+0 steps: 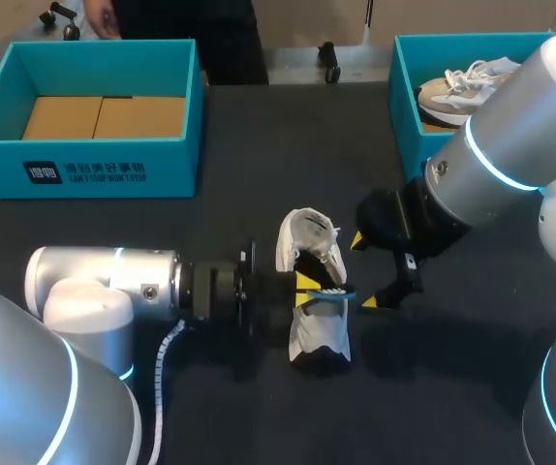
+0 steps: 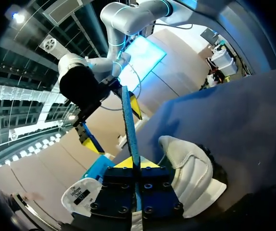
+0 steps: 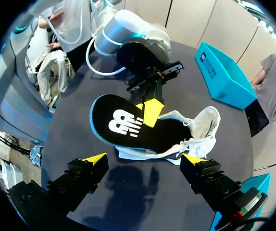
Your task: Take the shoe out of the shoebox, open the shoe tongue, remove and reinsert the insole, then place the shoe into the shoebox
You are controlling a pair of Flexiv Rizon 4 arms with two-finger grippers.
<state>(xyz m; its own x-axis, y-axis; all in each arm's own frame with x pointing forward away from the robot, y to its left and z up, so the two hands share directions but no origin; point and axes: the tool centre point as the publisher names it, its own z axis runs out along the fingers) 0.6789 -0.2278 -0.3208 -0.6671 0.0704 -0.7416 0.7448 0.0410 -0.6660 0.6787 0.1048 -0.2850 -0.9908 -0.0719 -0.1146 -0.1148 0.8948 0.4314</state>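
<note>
A white shoe [image 1: 309,244] stands on its sole in the middle of the dark table, also seen beside my left gripper in its wrist view [image 2: 192,169]. My left gripper [image 1: 306,288] is shut on the black insole [image 3: 128,122] with a blue rim, whose end still sits in the shoe's mouth. From the left wrist the insole [image 2: 130,130] shows edge-on, pinched between the yellow tips [image 2: 137,163]. My right gripper [image 1: 363,271] stands open just right of the shoe, its fingers [image 3: 94,159] wide apart and empty, facing the insole.
A teal shoebox [image 1: 89,170] with cardboard inside stands at the back left. A second teal box [image 1: 406,73] at the back right holds another pale shoe [image 1: 462,85], partly behind my right arm.
</note>
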